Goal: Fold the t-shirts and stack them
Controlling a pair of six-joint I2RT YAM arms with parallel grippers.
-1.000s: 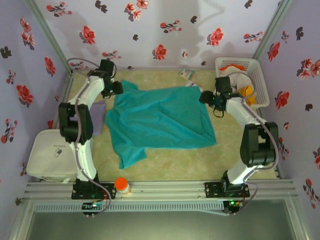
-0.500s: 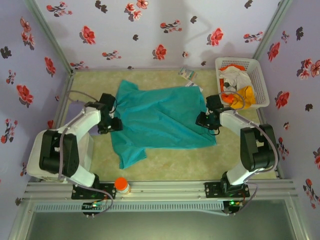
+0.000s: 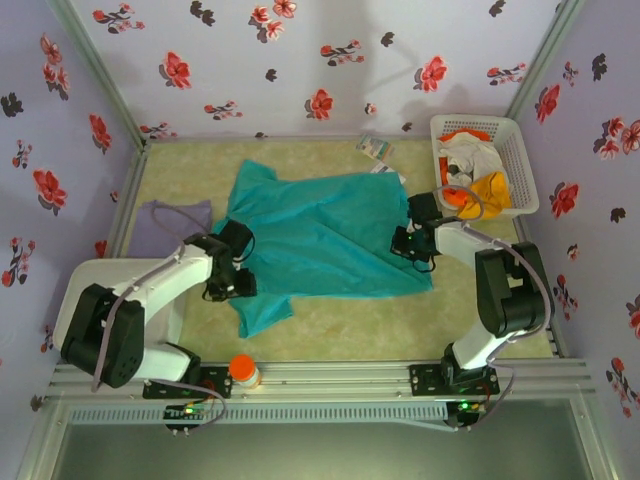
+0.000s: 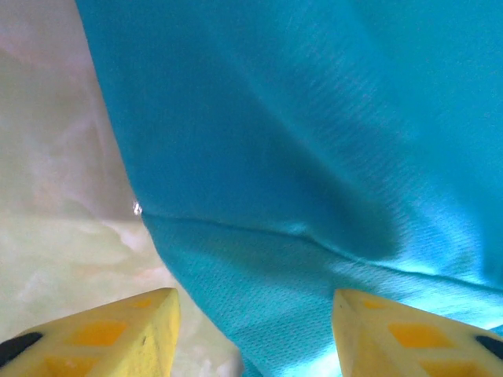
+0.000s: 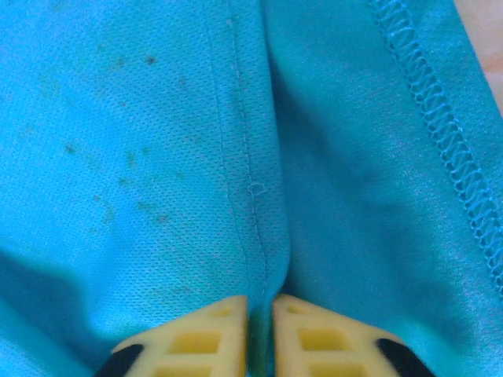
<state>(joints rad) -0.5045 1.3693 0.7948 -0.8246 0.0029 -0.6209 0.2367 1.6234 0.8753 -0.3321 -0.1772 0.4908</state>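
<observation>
A large teal t-shirt point(image 3: 320, 235) lies spread and wrinkled across the middle of the mat. My left gripper point(image 3: 243, 283) hovers at the shirt's lower left edge, open, its yellow fingers point(image 4: 102, 334) straddling the teal t-shirt's point(image 4: 314, 157) hem. My right gripper point(image 3: 405, 243) is at the shirt's right side, shut on a pinched fold of the teal t-shirt point(image 5: 157, 157) along a seam. A pale purple shirt point(image 3: 170, 222) lies at the left, partly behind my left arm. Orange and white garments point(image 3: 475, 175) fill the basket.
A white lattice basket point(image 3: 520, 150) stands at the back right. Small white packets point(image 3: 377, 148) lie near the back wall. An orange-capped bottle point(image 3: 243, 370) sits by the front rail, and a white box point(image 3: 95, 290) sits at the left under my left arm.
My left arm has swung down from the shirt's upper left corner to its lower left edge. My right gripper moved slightly down and in along the shirt's right side.
</observation>
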